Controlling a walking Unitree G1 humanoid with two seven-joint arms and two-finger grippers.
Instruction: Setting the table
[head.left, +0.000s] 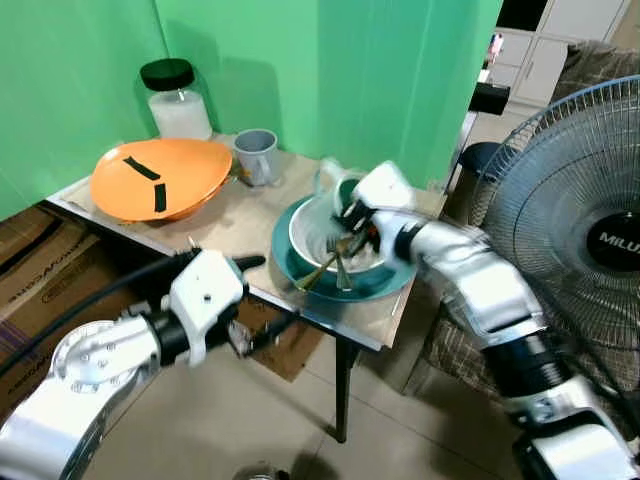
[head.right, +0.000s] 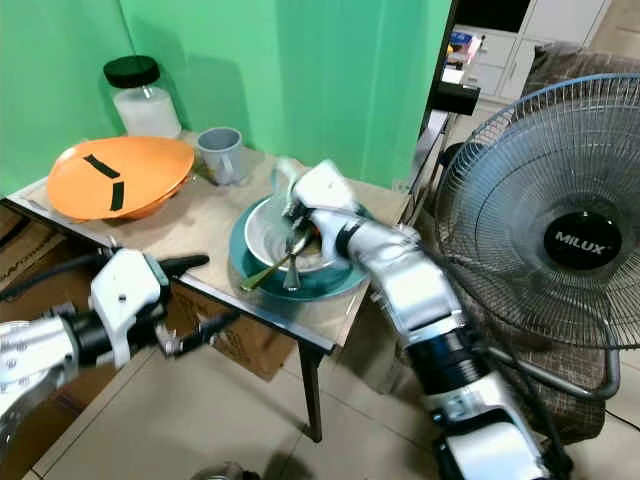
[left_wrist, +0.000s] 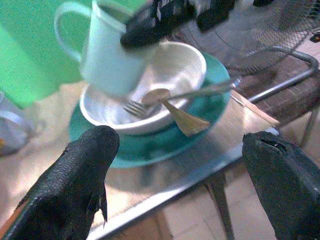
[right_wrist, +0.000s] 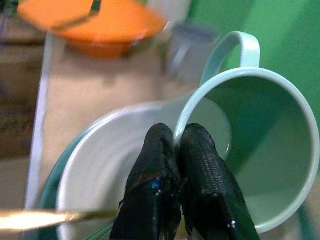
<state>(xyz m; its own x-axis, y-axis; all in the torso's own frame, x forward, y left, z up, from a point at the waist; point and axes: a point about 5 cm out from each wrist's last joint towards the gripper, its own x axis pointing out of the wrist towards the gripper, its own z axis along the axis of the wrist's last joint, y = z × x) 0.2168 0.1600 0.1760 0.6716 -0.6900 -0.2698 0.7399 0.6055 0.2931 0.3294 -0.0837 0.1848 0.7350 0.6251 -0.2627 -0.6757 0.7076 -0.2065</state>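
The right gripper (right_wrist: 176, 150) is pinching the mint mug (right_wrist: 260, 150) by its rim above the white bowl (head.left: 335, 240), presumably unstacking it, while the left gripper (left_wrist: 175, 185) is waiting released.

A fan (head.left: 585, 225) stands beside a green backdrop (head.left: 330, 70), with cardboard boxes (head.left: 40, 270) on the tiled floor (head.left: 400, 430), white cabinets (head.left: 545, 45) behind and a checked chair (head.left: 450, 350) beneath the fan.
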